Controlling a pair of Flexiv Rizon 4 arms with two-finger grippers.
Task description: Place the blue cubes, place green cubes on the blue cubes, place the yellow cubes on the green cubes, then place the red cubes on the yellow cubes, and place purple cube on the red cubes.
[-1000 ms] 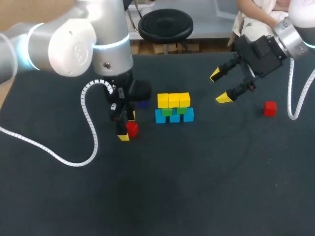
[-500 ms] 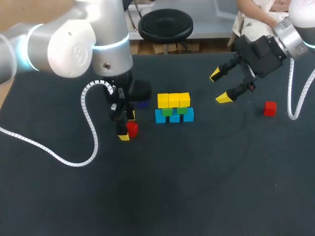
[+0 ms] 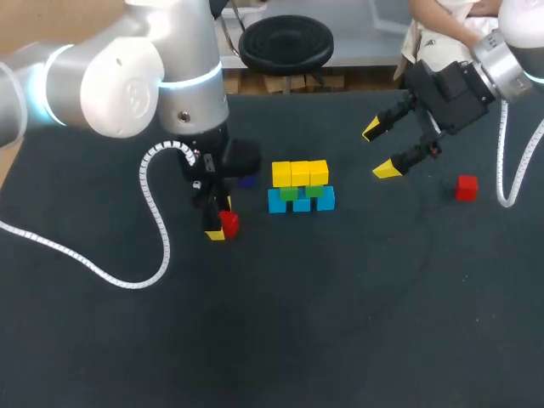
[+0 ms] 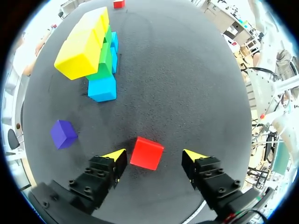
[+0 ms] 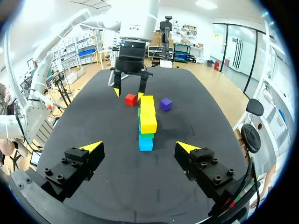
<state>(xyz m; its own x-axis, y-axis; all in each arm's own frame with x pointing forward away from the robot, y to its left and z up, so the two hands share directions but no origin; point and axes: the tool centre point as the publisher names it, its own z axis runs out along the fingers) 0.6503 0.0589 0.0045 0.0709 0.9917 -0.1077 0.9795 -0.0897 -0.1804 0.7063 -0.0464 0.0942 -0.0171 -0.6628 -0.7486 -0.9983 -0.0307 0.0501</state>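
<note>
Your left end effector (image 4: pixel 154 156), spread apart, straddles a red cube (image 4: pixel 146 153) on the bench (image 3: pixel 340 323) beside the cube stack (image 3: pixel 299 187). Likely light, rigid, smooth: grip its opposite flat faces. Right end effector (image 3: pixel 380 150) also apart.

The one piece of furniture inside the working area is the table (image 3: pixel 340 323), covered from edge to edge in a dark, near-black matte surface. It may be a cloth or a mat, but the texture is too fine to tell which. Its far edge runs straight across the upper part of the head view, a few faint pale arcs and scuffs mark the surface right of the middle, and even light from above leaves a dull grey sheen and only soft, short shadows.
</note>
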